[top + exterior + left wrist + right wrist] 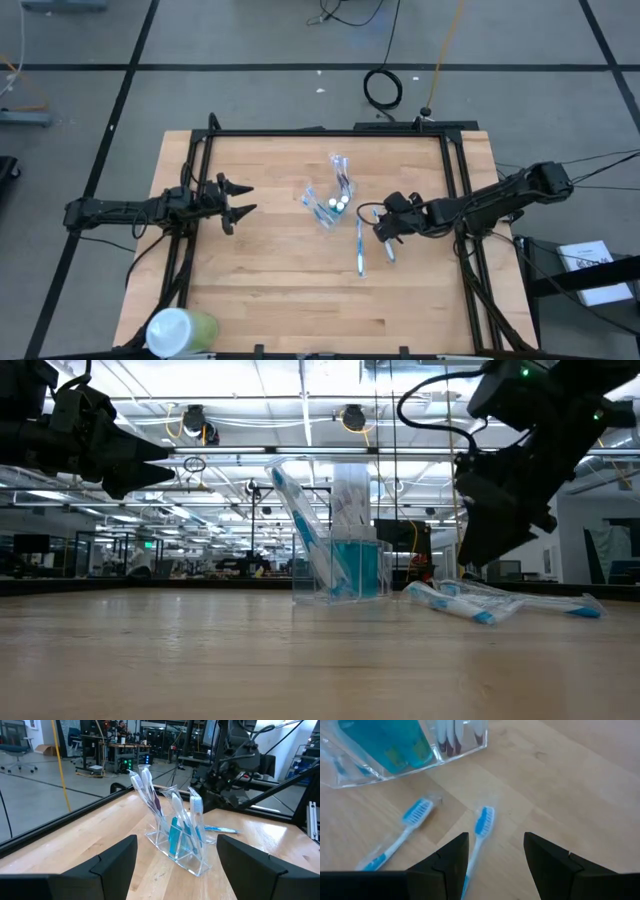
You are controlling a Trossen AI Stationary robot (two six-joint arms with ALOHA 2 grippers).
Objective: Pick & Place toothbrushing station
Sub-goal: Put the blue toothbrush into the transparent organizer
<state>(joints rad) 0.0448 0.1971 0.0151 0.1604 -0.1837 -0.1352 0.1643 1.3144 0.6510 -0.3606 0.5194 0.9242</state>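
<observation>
Clear plastic cup point(325, 208) stands mid-table holding upright toothbrushes point(342, 172). Just beside it, two loose toothbrushes point(475, 840) lie flat beneath the right gripper point(384, 229), whose fingers are spread and empty. Left gripper point(238, 200), spread wide, waits well apart from the cup.

Left arm: extended level from table's left edge toward centre. Left gripper point(243, 199): fingers spread wide, empty, raised above surface, tips pointing toward table middle. Right arm: reaching in from right edge, elbow outside frame rail, wrist angled down. Right gripper point(384, 233): fingers apart, nothing between them, hovering low just above surface, right of table centre.
</observation>
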